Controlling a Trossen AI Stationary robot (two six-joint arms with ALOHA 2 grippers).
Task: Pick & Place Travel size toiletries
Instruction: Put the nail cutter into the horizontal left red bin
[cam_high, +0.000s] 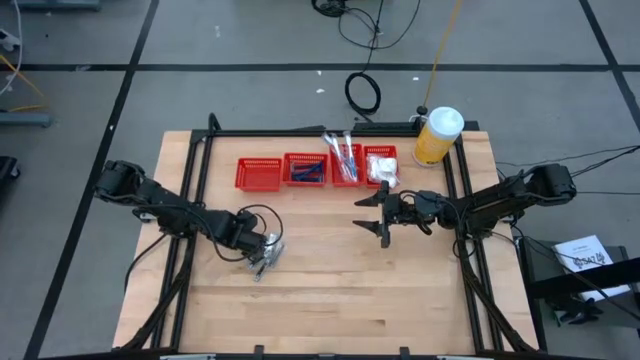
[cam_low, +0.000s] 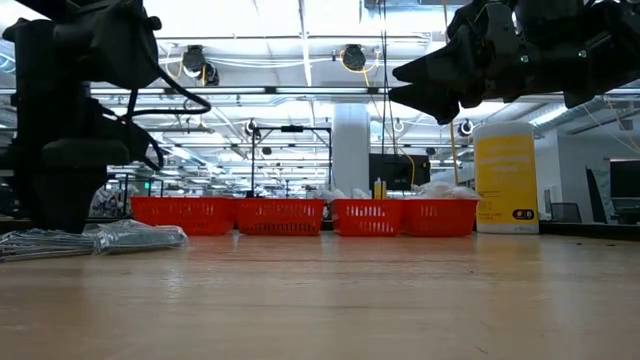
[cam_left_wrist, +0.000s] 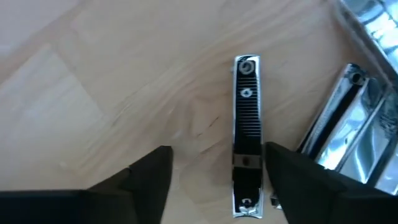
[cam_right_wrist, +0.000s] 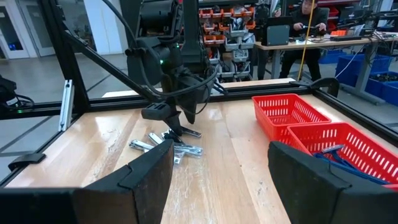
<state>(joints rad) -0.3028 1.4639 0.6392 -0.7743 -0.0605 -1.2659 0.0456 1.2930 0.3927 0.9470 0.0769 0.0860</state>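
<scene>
Left wrist view: silvery nail clipper lengthwise between pincer fingers.

front table bare — baskets behind

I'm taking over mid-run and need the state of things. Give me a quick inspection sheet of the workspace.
Surface: wooden table, bare at the front.
Job's things: silvery clippers piled on the table; one lies between the left fingers; four red baskets at the back, three holding items, the leftmost looks empty.
Clutter: yellow bottle beside the baskets.
Grippers: left claw down over the pile, jaws straddling a clipper; right claw open, raised mid-table.
Cables: loops on the floor behind the table.
Surroundings: person at a desk behind.
</scene>
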